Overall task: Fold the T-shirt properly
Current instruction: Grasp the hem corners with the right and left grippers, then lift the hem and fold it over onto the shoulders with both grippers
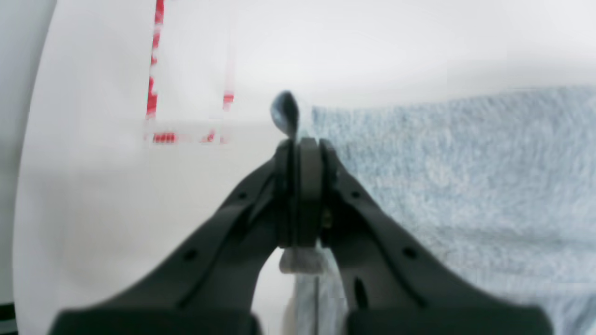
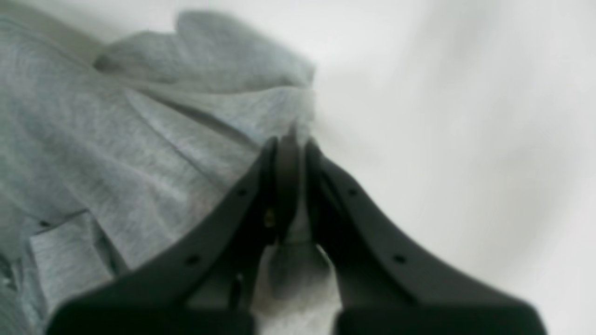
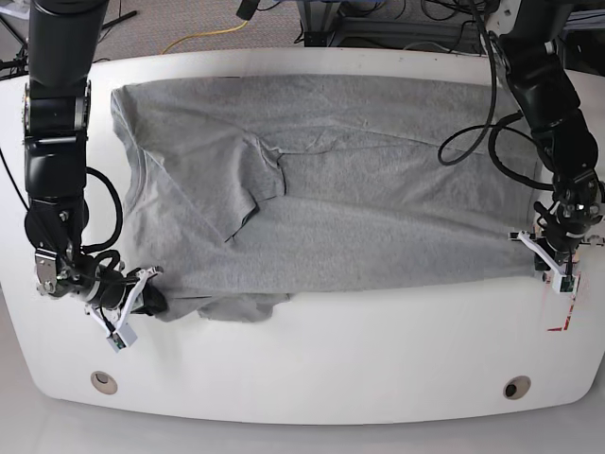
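Note:
The heather-grey T-shirt (image 3: 359,208) lies spread sideways across the white table (image 3: 312,359), with one sleeve folded in over the body. My left gripper (image 3: 539,248) is at the shirt's right edge. In the left wrist view it (image 1: 300,142) is shut, with a bit of grey cloth pinched between the fingers beside the T-shirt (image 1: 465,177). My right gripper (image 3: 151,301) is at the shirt's near left corner. In the right wrist view it (image 2: 288,142) is shut on a rumpled edge of the T-shirt (image 2: 116,153). The lettering is hidden.
Red tape marks (image 3: 564,317) sit on the table near the right edge, also visible as red tape marks (image 1: 156,70) ahead of the left gripper. Two round holes (image 3: 104,381) (image 3: 516,387) lie near the front edge. Cables (image 3: 217,28) run behind the table.

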Motion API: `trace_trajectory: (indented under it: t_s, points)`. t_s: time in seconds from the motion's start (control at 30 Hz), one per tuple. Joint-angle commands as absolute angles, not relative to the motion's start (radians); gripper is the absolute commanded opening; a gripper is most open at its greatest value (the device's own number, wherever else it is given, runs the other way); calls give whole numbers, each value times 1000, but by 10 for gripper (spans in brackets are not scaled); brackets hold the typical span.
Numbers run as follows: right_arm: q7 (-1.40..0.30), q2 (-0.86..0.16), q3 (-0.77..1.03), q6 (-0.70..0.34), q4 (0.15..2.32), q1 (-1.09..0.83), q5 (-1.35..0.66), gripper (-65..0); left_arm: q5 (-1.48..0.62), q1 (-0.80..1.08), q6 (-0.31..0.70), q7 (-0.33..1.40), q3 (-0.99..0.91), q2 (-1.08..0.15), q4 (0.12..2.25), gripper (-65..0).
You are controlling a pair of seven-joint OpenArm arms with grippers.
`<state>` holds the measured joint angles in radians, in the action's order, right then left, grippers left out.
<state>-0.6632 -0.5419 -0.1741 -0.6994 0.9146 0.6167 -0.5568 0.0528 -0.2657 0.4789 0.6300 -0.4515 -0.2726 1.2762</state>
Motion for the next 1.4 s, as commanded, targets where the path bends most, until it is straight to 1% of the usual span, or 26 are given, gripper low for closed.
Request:
trace_trajectory:
  t_s: [0.0, 0.1, 0.23, 0.37, 0.43, 0.53, 0.67, 0.73, 0.83, 1.03, 1.2, 1.37]
  points:
    - [-707, -564, -97, -698, 1013, 607, -558, -650, 47, -274, 472, 607, -455, -292, 1328, -650]
    - [-802, -559, 1, -698, 1127, 541, -558, -650, 47, -243, 472, 621, -455, -292, 1363, -650]
    - [-891, -559, 82, -698, 1251, 458, -559, -650, 47, -217, 476, 705, -455, -292, 1423, -650]
    - [-958, -558, 148, -698, 1383, 360, -565, -650, 47, -170, 565, 774, -456, -292, 1494, -650]
    - [-990, -553, 185, -698, 1443, 314, -565, -650, 48, -142, 593, 799, -456, -292, 1524, -650]
    - [-1030, -527, 239, -698, 1508, 263, -559, -650, 50, -104, 602, 823, -456, -292, 1561, -650]
    - [-1082, -516, 311, -698, 1561, 180, -565, -650, 50, -47, 602, 865, -458, -292, 1620, -650]
    - [-1093, -506, 335, -698, 1587, 140, -565, -650, 50, -24, 602, 883, -460, -292, 1639, -650]
    - [-1116, -460, 398, -698, 1656, 53, -559, -650, 50, 27, 604, 906, -501, -291, 1678, -650]
    - [-1133, -398, 479, -698, 1756, -88, -559, -650, 48, 104, 604, 943, -513, -291, 1692, -650]
    - [-1133, -351, 515, -698, 1779, -160, -559, -650, 48, 159, 605, 949, -526, -291, 1693, -650]
    - [-1133, -335, 515, -698, 1776, -203, -559, -650, 48, 197, 605, 951, -521, -291, 1693, -650]
